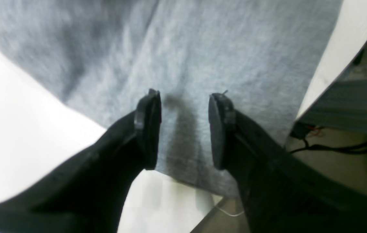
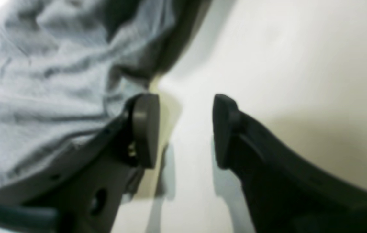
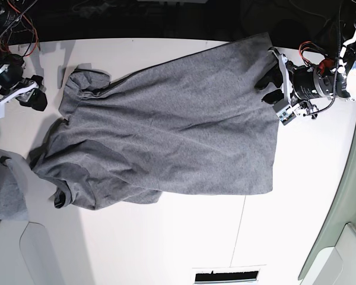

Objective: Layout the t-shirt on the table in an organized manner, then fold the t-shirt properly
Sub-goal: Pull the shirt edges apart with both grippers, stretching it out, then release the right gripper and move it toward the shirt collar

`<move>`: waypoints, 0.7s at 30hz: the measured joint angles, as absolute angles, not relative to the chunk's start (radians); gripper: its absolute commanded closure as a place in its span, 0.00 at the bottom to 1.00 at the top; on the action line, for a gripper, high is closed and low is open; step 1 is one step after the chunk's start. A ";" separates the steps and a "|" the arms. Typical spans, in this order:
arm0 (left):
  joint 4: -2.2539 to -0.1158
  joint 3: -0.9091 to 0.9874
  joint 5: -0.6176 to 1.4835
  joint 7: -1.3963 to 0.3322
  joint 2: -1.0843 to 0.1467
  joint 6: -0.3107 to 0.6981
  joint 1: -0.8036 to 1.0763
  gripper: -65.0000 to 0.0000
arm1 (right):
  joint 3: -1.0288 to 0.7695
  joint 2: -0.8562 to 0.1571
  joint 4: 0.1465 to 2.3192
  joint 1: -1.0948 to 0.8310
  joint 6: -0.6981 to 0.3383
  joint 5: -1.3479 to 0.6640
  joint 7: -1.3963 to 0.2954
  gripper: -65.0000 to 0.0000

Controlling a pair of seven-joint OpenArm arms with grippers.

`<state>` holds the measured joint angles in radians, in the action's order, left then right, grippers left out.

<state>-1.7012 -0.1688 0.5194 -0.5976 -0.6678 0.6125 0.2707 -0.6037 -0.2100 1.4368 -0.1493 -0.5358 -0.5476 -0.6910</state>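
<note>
The grey t-shirt lies spread across the white table, its hem at the right and its rumpled sleeves and collar end at the left. My left gripper hovers at the hem edge. In the left wrist view this left gripper is open just over the t-shirt, with nothing between its fingers. At the sleeve end, my right gripper sits beside the cloth. The right wrist view shows that right gripper open above the bare table, with the wrinkled t-shirt to its left.
A smaller grey cloth bundle lies at the left edge. A thin dark seam crosses the tabletop, and a dark slot sits at the bottom edge. Cables hang past the table's edge in the left wrist view.
</note>
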 measured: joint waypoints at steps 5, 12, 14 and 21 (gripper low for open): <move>-1.652 -0.169 0.479 -0.594 -0.586 0.614 0.271 0.58 | -0.493 -0.208 1.304 -0.110 -0.539 -0.553 -0.628 0.59; -1.585 -0.169 0.411 -0.550 -0.546 0.613 0.269 0.58 | -0.408 -0.173 1.300 -0.104 -0.539 -0.594 -0.632 1.00; -1.558 -0.169 0.402 -0.540 -0.546 0.618 0.256 0.58 | -0.424 -0.169 1.332 -0.105 -0.538 -0.582 -0.651 1.00; -1.474 -0.168 0.407 -0.525 -0.547 0.617 0.188 0.58 | -0.551 -0.175 1.635 -0.104 -0.545 -0.619 -0.790 1.00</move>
<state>-1.4738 -0.1680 0.4068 -0.5251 -0.5472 0.6174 0.1883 -0.5510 -0.1745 1.6352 -0.1040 -0.5449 -0.6189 -0.7902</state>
